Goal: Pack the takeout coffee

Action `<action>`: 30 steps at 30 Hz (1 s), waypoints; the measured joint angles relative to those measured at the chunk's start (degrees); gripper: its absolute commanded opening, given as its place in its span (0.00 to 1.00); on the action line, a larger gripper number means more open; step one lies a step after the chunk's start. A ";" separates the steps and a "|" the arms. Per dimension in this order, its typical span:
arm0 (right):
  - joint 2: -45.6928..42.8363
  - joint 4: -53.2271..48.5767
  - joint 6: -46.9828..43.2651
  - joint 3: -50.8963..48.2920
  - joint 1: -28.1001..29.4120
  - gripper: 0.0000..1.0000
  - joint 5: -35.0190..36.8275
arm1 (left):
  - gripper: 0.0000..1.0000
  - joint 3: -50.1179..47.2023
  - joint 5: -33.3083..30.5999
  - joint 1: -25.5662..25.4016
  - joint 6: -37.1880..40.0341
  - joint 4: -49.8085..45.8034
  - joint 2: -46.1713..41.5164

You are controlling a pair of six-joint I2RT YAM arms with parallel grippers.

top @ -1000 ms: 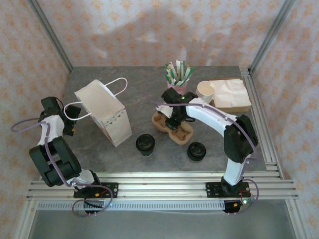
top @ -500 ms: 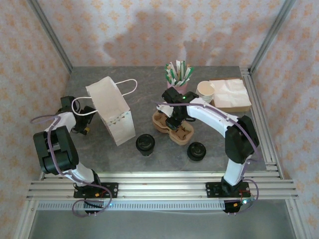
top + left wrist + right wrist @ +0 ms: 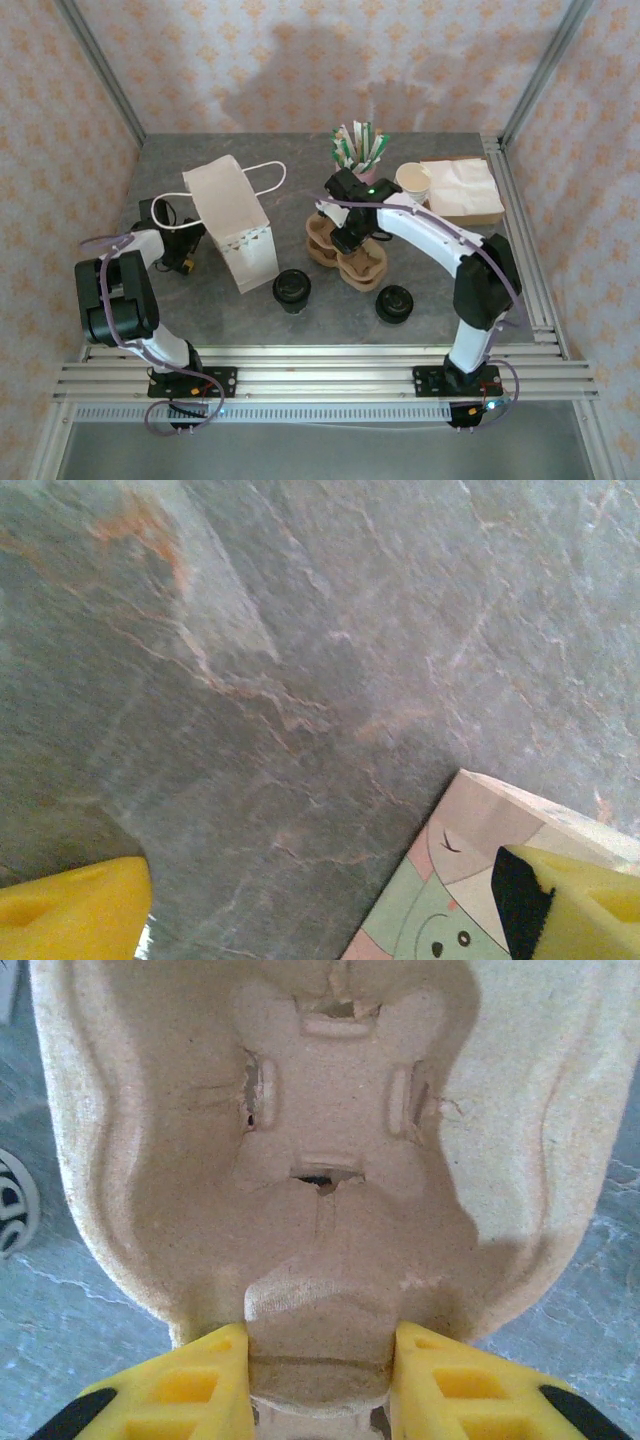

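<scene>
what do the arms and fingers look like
The left arm and right arm have white links and chunky black joints, with a thin purple cable running along each. The fingers are blocky yellow with black parts.

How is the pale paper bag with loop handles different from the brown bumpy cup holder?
The pale paper bag stands tall with looped handles; the brown moulded-pulp cup carrier is low with round hollows. The right gripper pinches the carrier's middle tab; the left gripper sits open beside the bag, gripping nothing. Both are papery.
</scene>
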 measured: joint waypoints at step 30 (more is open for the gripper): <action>-7.67 2.38 30.40 27.43 2.03 0.31 4.00 | 0.88 -10.19 -1.64 -13.57 -2.84 1.42 -10.05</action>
